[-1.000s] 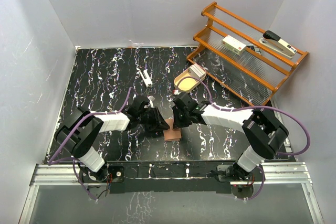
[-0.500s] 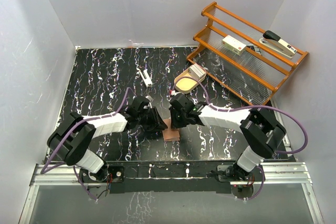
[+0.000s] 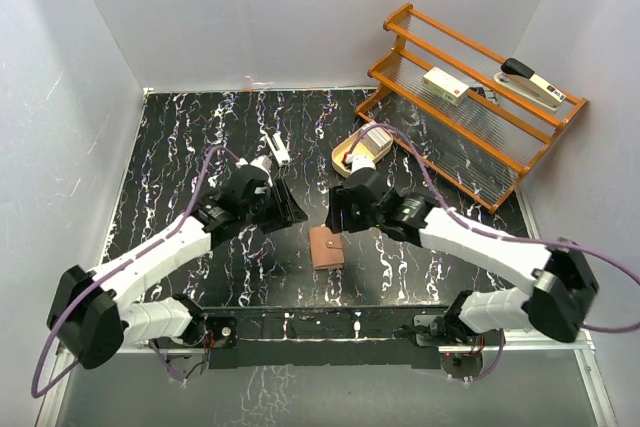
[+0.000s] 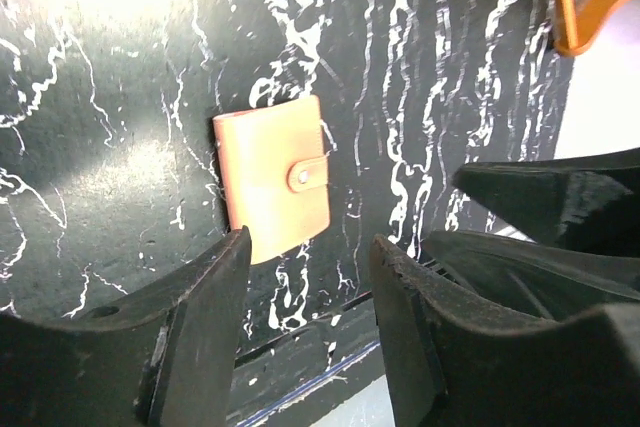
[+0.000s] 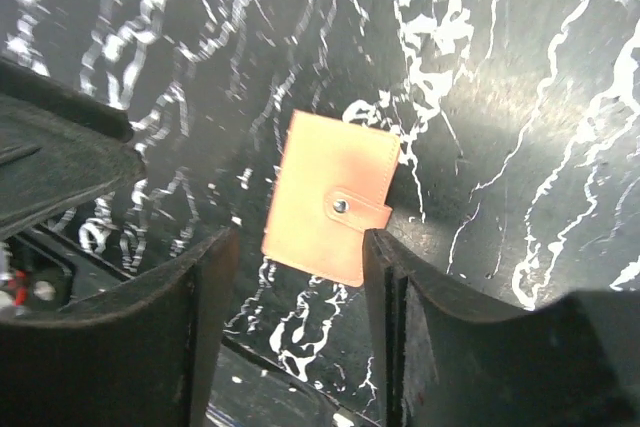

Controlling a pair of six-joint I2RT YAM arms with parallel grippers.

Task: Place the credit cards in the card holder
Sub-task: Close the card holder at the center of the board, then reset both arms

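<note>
1. The card holder (image 3: 327, 246) lies closed on the table (image 3: 190, 147), snap tab fastened, near the front edge between the arms.
2. The left tool (image 4: 308, 247) and right tool (image 5: 300, 240) hang above it, both released, empty and clear of the leather, which suggests the work is done.
3. No loose credit cards show, so they are probably inside.
4. No lettering is readable on the holder, and the red mark on the white box (image 3: 445, 85) is too small to read.
</note>
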